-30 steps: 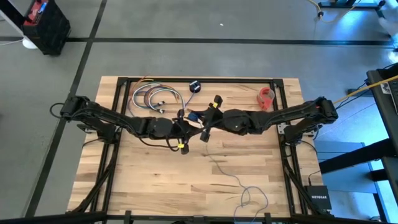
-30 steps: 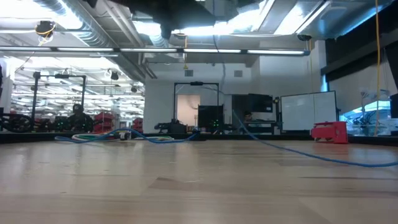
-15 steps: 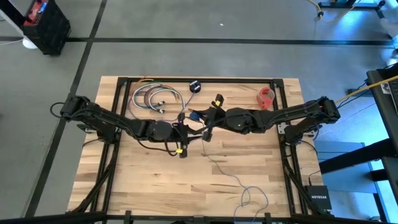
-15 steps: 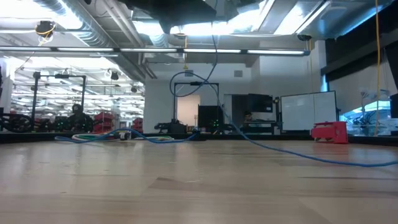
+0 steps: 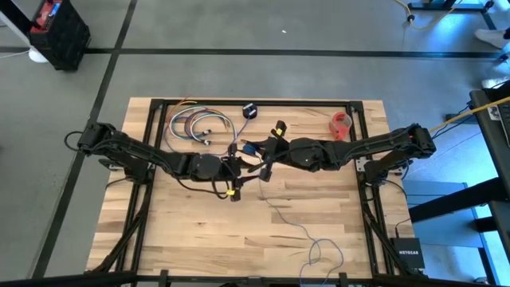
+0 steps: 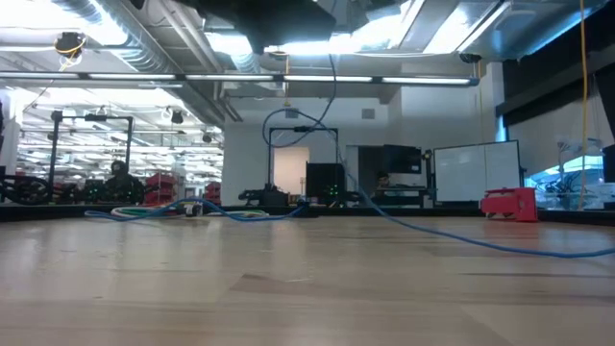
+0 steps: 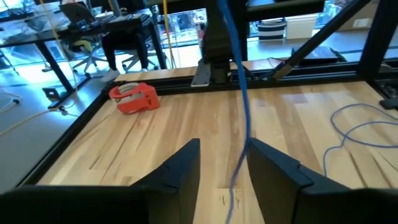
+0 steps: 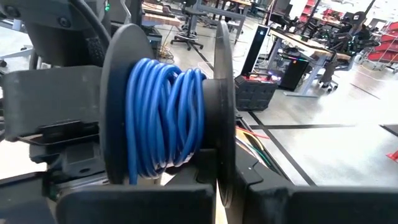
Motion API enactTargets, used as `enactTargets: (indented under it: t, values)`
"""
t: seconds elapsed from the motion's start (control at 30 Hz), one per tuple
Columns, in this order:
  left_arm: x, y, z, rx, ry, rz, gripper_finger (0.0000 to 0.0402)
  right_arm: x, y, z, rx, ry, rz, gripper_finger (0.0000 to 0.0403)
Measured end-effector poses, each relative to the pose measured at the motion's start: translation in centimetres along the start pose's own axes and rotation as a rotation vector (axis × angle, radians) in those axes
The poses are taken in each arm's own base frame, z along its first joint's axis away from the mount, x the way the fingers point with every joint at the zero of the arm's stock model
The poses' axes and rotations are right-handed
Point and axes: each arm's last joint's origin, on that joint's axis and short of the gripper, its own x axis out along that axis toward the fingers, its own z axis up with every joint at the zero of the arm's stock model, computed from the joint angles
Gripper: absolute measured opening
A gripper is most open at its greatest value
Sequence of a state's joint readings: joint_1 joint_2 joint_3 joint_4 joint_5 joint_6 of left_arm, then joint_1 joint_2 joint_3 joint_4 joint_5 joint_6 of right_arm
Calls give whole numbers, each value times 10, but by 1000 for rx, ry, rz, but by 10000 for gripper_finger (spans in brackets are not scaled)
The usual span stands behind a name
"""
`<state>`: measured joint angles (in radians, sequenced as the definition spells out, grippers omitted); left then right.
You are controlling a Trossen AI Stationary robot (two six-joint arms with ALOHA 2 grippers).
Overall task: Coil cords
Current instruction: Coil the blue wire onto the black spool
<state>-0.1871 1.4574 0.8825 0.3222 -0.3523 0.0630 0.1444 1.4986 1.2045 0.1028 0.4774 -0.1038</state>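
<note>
1. Above the middle of the wooden table (image 5: 319, 215), seen from overhead, the left gripper (image 5: 236, 170) and the right gripper (image 5: 264, 156) meet almost tip to tip, both held clear of the boards.
2. Right gripper: its fingers are clamped on the black spool (image 8: 168, 106), which fills the right wrist view; blue cord (image 8: 163, 115) is wound in many turns between the spool's two dark flanges.
3. Left gripper: in the left wrist view its two dark fingers (image 7: 180, 174) stand apart, and the cord (image 7: 239, 93) hangs straight down through the gap between them, touching the tip of the right-hand one.
4. Cord, free length: from the grippers it drops to the table, runs toward the near edge and ends in loose loops (image 5: 323, 253) well apart from both grippers.
5. Cord, level view: it shows as a thin blue line (image 6: 332, 96) descending from the arms, forming one open loop in the air, then slanting down to the tabletop.
6. Bystanders: a bundle of multicoloured cables (image 5: 195, 123) lies near the far edge by the left arm; a small red object (image 5: 341, 123) lies at the far edge by the right arm.
</note>
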Motion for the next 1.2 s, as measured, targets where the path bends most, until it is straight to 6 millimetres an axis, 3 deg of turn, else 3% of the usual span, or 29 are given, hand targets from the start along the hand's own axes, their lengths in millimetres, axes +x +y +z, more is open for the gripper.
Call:
enactTargets:
  t: [0.27,0.57,0.83,1.2]
  values:
    - [1,2,0,52,2,6,11,0,1,3,15,-31,40,5]
    - [1,3,0,44,0,9,2,0,1,5,28,-58,41,5]
    - [2,13,-8,39,95,119,1,-8,19,5,-8,-50,91,5]
    - [-37,18,1,32,201,128,1,-26,45,-14,-110,153,112,5]
